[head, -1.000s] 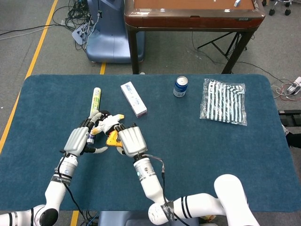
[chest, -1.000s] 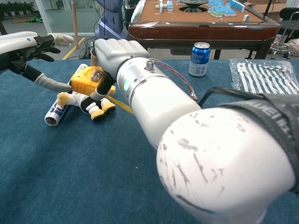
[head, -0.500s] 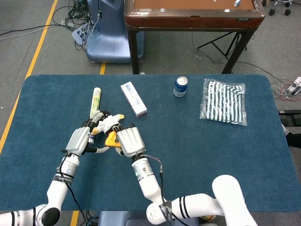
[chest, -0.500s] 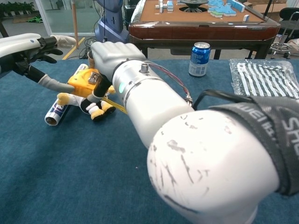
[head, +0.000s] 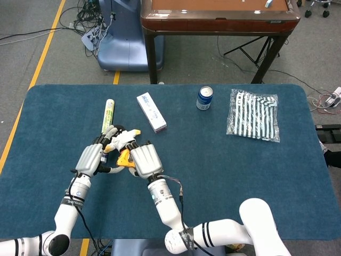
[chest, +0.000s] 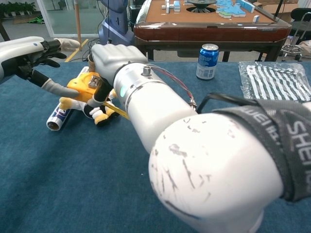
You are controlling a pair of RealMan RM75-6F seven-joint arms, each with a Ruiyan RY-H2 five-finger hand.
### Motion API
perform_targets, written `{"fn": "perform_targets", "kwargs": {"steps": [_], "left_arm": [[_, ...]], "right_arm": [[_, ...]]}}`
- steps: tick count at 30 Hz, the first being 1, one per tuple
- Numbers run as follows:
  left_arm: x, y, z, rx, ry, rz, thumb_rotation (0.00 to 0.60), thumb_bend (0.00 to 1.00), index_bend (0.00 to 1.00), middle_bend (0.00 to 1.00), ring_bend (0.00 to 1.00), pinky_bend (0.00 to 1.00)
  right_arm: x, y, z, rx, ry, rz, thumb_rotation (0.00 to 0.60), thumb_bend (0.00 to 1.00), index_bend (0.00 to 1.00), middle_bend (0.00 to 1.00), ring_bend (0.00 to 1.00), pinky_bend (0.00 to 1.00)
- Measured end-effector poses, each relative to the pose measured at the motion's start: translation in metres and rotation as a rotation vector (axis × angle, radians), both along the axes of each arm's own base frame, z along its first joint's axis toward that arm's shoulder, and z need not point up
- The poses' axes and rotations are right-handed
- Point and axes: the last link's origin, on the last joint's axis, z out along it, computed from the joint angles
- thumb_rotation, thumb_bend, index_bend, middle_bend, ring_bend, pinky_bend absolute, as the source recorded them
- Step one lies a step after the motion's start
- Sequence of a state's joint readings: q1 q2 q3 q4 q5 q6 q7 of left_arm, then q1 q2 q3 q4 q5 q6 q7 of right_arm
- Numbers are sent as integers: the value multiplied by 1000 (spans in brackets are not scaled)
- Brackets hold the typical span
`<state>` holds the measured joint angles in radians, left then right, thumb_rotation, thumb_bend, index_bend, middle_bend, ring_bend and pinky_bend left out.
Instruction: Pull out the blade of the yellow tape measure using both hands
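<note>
Your right robot hand (chest: 114, 60) grips the yellow tape measure (chest: 86, 83) over the plush toy (chest: 95, 109), left of the tabletop's (head: 213, 160) centre. Your left robot hand (head: 91, 158) touches its case; closure's unclear. Blade (chest: 116, 109) partly out: pinch the tip, then draw apart.

A table (head: 224, 176) covered in blue cloth is seen. On it are laid a tube (head: 108, 114), a white box (head: 151, 112), a can (head: 204, 98), a striped bag (head: 253, 114) and a plush toy (chest: 95, 109).
</note>
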<state>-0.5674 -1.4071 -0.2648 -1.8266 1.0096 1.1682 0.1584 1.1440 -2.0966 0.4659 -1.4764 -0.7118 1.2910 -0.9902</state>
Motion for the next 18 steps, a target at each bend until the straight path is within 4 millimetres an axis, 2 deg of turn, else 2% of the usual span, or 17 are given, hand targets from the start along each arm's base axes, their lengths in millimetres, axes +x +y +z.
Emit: {"fn": "perform_targets", "kwargs": {"steps": [18], "left_arm": [[-9,2,3,17,44,20,600,49,0,0,0,66]], "right_arm": [[-6,-1,4,6,-8,-11,600,543,623,642,536,318]]}}
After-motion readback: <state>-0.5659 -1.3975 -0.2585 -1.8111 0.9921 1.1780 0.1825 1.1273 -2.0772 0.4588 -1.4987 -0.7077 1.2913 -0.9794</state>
